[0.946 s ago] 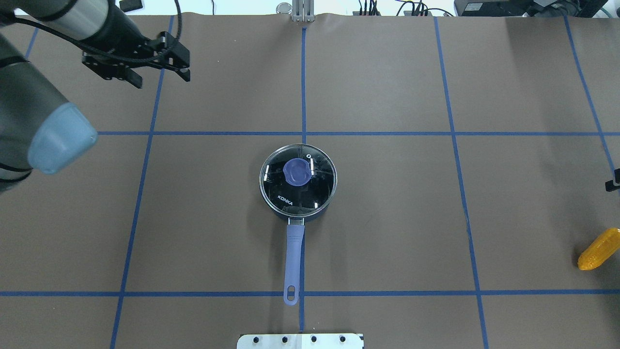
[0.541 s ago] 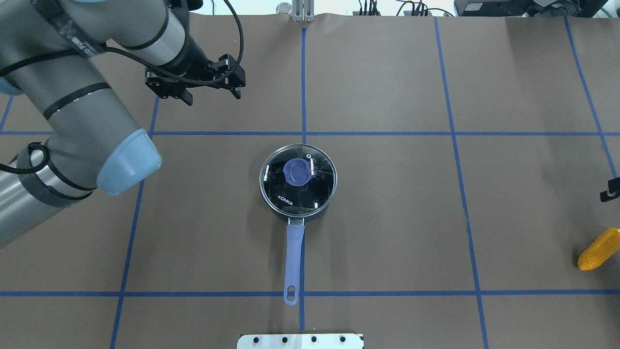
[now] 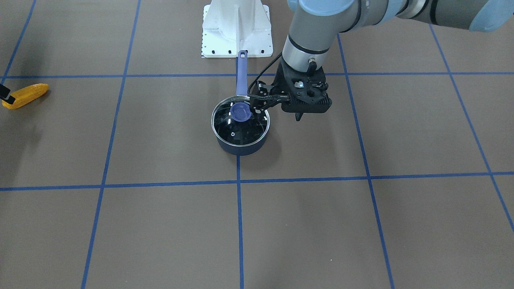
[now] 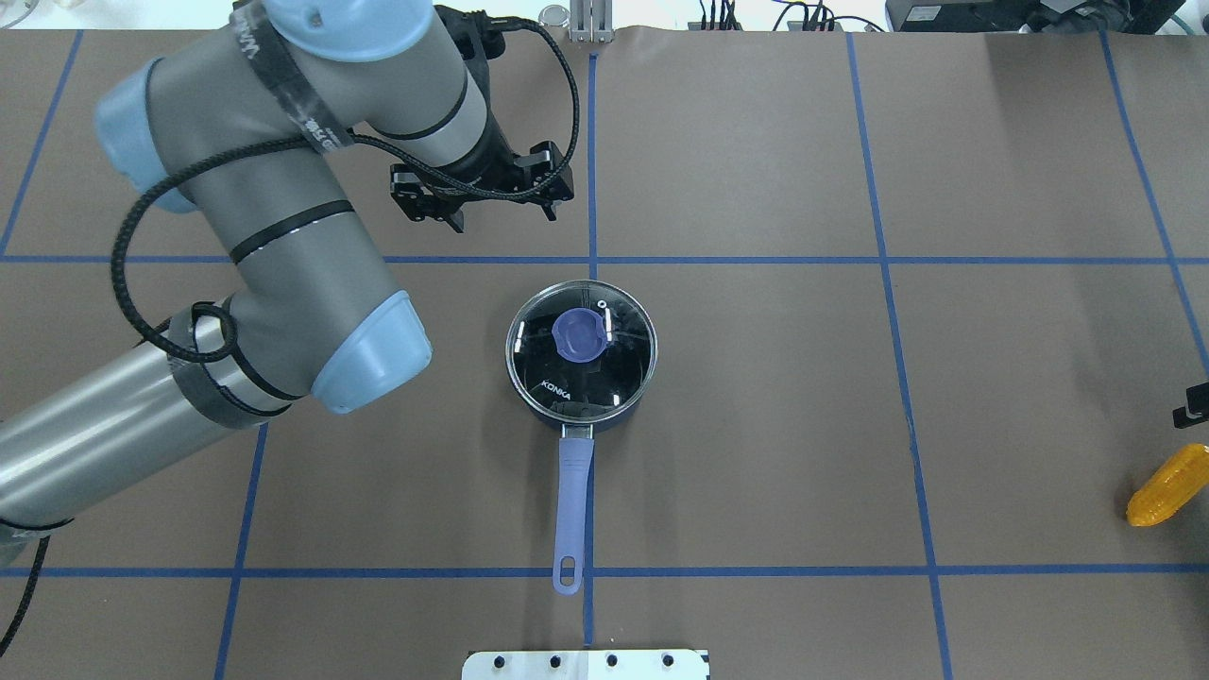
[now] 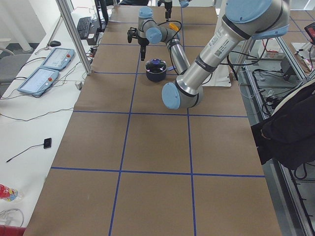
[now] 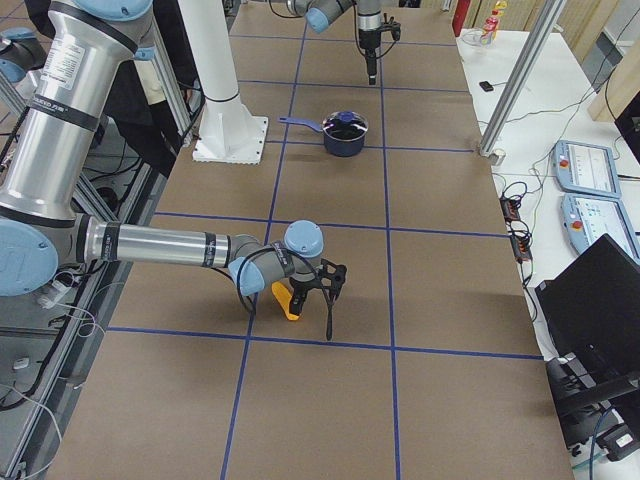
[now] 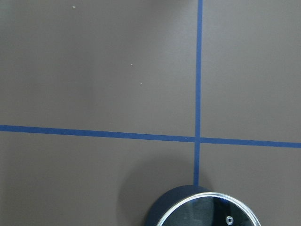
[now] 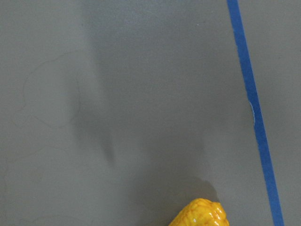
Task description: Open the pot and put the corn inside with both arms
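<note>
Glass lid closes pot; corn seemingly untouched, well apart.

We see bright, even light from overhead. The pot casts only a soft, faint shadow on the worktop, and a darker patch lies at the worktop's far right corner. The glass lid shows small white glints. Both wrist views look slightly soft, perhaps unfocused.

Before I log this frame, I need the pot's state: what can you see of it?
The pot is a small dark navy saucepan, upright on the brown table. Its long lavender handle points toward the robot's base. A glass lid with a purple knob sits on it, closing it. Nothing else touches it.
</note>
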